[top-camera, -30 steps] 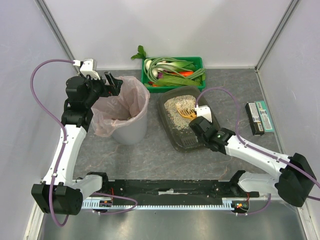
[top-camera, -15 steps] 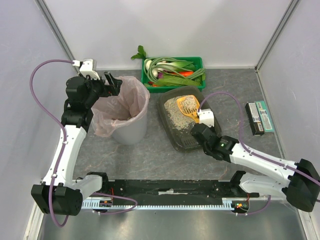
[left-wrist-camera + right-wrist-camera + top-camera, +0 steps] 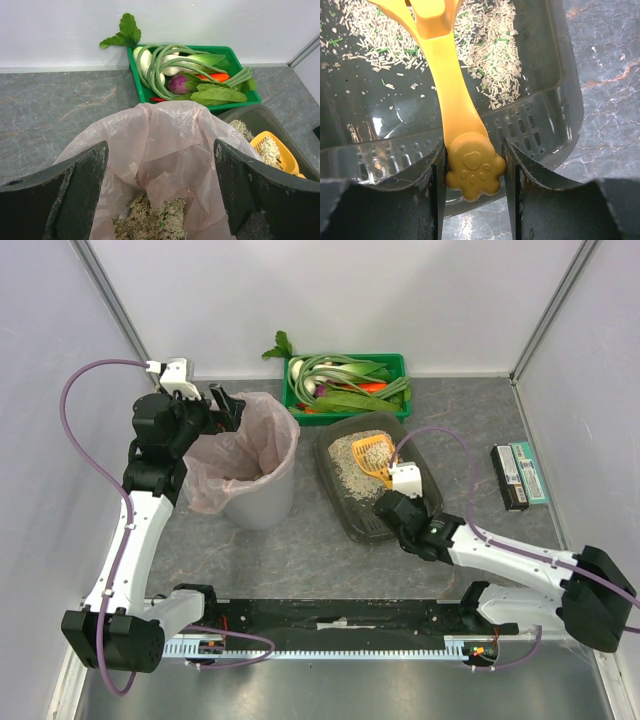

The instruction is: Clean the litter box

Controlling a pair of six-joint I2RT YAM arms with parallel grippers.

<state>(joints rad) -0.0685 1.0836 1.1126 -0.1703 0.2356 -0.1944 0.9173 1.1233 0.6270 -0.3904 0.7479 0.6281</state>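
Observation:
The litter box (image 3: 352, 512) is a dark grey tray with pale litter at its far end; it also shows in the right wrist view (image 3: 545, 100) and the left wrist view (image 3: 252, 119). My right gripper (image 3: 397, 486) (image 3: 475, 170) is shut on the paw-shaped handle end of an orange scoop (image 3: 445, 65). The scoop head (image 3: 372, 452) holds litter above the tray's far part and also shows in the left wrist view (image 3: 274, 150). My left gripper (image 3: 226, 406) (image 3: 160, 190) is open and empty over the far rim of the grey bin with pink liner (image 3: 245, 465). Litter (image 3: 150, 222) lies in the bin's bottom.
A green crate of vegetables (image 3: 345, 385) (image 3: 192, 75) stands against the back wall, just behind the tray and bin. A flat black and green box (image 3: 518, 476) lies at the right. Walls close in on left, right and back.
The right arm has moved only slightly. The scoop has risen out of the litter bed with litter on it and shifted slightly left. The left arm has not moved.

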